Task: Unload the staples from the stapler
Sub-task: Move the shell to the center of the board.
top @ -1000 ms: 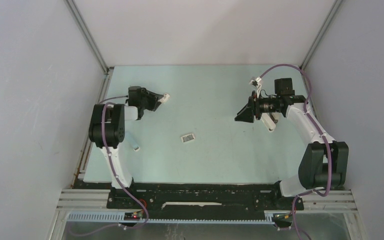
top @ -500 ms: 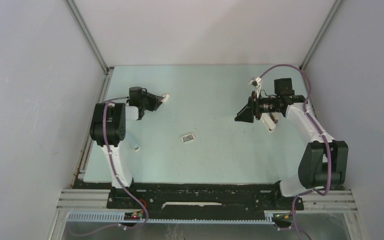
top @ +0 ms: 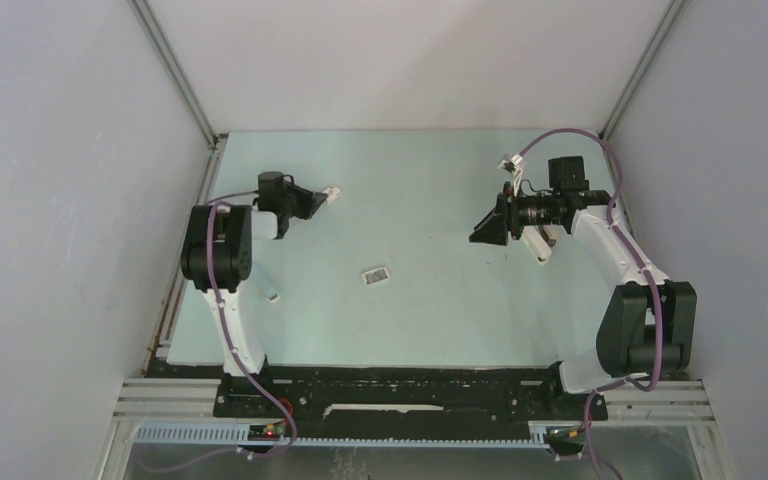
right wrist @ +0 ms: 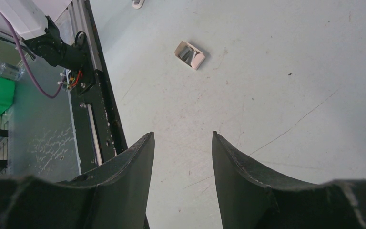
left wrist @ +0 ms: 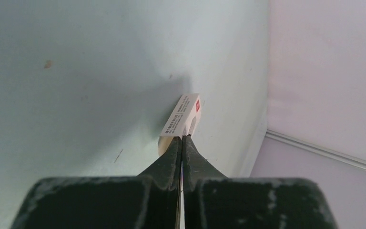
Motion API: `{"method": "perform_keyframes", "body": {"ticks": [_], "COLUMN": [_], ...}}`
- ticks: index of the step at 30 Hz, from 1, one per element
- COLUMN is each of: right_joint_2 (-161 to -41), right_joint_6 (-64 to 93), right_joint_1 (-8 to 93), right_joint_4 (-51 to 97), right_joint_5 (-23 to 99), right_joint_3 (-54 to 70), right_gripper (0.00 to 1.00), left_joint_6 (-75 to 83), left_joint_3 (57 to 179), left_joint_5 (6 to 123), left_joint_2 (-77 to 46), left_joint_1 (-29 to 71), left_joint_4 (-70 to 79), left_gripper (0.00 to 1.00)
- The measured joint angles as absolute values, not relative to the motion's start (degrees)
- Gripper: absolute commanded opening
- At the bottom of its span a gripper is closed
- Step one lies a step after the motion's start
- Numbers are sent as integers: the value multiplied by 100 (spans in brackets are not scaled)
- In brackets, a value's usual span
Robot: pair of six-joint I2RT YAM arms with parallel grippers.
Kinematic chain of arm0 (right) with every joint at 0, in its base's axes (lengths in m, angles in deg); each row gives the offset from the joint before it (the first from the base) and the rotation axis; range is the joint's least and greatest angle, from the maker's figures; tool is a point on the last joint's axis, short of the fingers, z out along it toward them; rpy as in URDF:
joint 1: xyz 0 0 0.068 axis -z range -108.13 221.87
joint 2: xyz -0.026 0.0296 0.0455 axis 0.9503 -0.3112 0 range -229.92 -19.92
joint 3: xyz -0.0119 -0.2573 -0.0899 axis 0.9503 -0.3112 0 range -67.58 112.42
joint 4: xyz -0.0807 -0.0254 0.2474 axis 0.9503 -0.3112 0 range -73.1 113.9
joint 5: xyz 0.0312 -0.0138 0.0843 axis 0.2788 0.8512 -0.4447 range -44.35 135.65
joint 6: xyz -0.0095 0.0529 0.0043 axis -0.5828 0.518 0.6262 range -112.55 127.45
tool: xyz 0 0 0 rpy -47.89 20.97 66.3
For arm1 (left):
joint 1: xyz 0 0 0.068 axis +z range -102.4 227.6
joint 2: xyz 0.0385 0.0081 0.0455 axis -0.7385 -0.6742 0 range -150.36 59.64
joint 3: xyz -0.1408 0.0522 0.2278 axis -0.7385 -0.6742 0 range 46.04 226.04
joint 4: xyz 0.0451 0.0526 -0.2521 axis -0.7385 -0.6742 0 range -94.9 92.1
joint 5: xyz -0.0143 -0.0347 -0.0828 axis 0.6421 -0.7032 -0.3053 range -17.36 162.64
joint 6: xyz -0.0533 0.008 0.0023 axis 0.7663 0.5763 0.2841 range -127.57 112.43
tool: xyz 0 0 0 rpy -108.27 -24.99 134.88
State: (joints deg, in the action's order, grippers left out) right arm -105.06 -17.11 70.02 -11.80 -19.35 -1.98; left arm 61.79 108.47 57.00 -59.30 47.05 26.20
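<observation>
My left gripper [top: 322,198] is shut, its tips [left wrist: 181,138] against the near end of a small white-and-red box [left wrist: 183,114] near the far left wall. Whether they pinch an edge of it is hidden. My right gripper [right wrist: 183,138] hangs open over bare table at the right, with nothing between its fingers. In the right wrist view a small open white tray [right wrist: 196,59] lies mid-table, also visible from above [top: 376,275]. Grey strips, the staples [right wrist: 186,51], lie inside it. A small white and bluish thing [top: 273,296] lies by the left arm, too small to tell whether it is the stapler.
The pale green table [top: 430,320] is walled on the left, right and back. A black rail [top: 410,385] with both arm bases runs along the near edge. The right arm's purple cable [top: 560,135] loops over the far right.
The left gripper's jaws have closed from about half open to shut at the end of the white-and-red box. The right arm has not moved.
</observation>
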Motion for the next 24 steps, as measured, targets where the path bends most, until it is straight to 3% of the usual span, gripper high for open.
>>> {"method": "perform_keyframes", "body": {"ticks": [10,24], "right_joint_2": [-10506,-10419], "right_joint_6": [-1711,-1920], "right_joint_1": [7002,6908], "right_joint_4": [-1183,-1279], "right_joint_5": [-1935,-2088], "right_joint_3": [-198,-204], "right_gripper": [58,59], "left_joint_6": [5720,4470], "left_joint_3": [10788,8782], "left_joint_5": [5370,3740], "left_joint_2": [-5550,-2645], "left_joint_1": [4705,4305], "left_joint_4": [2775,3048], "left_gripper": [0,0]}}
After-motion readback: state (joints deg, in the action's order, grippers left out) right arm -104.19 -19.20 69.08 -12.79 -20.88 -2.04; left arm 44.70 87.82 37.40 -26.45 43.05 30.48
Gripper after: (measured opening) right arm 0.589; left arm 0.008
